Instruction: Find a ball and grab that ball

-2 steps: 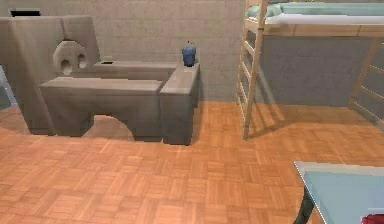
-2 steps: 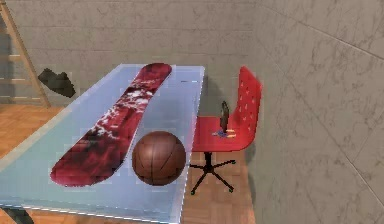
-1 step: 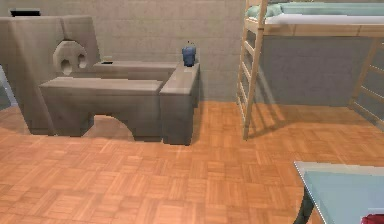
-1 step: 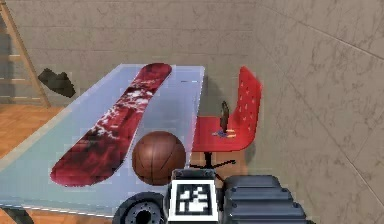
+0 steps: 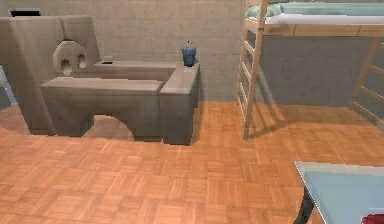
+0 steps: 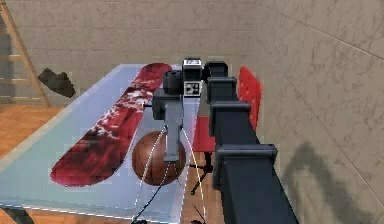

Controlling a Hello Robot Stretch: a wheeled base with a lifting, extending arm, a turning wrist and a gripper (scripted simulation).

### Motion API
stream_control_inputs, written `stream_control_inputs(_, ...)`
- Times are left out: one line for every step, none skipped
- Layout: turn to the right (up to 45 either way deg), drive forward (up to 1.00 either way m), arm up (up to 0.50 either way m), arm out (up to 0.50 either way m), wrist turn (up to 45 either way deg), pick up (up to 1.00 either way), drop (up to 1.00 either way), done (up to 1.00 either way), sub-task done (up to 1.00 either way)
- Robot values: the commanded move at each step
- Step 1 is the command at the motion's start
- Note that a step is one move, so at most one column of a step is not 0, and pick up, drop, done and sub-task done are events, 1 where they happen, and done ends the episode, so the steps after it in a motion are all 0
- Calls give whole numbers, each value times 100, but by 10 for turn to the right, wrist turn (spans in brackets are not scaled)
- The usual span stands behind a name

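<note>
1. Arm side view: you've got the arm, a dark square bar, rising from the bottom edge just right of the middle, out over a pale blue glass-topped table.
2. Two white marker squares sit at the arm's far end. The gripper is left of them, a dark body with thin fingers pointing down the picture.
3. Ball: brown, round, lying on the table near the edge closest to the camera, right at the gripper's fingers. You can't tell whether the fingers are over, beside or touching it.
4. Gripper state: you cannot tell how the fingers stand. With the ball resting on the table at them, you also cannot tell whether the gripper holds anything.
5. Long red board, dark mottled pattern, lies flat on the table left of the ball, its near end just beside the ball.
6. Red chair stands at the table's right side, partly hidden by the arm.
7. Dark lump is at the left beyond the table, too small to name.
8. Forward view: grey stone-look sofa on the left by the wall, with a small dark blue object on its right armrest.
9. Bunk bed with a wooden ladder on the right, wood floor, and a pale blue tabletop corner at bottom right.
</note>
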Motion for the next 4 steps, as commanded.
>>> stream_control_inputs(0,0,0,0,450,0,0,0,0)
stream_control_inputs(0,0,0,0,450,0,0,0,0)
stream_control_inputs(0,0,0,0,450,0,0,0,0)
stream_control_inputs(0,0,0,0,150,0,0,0,0)
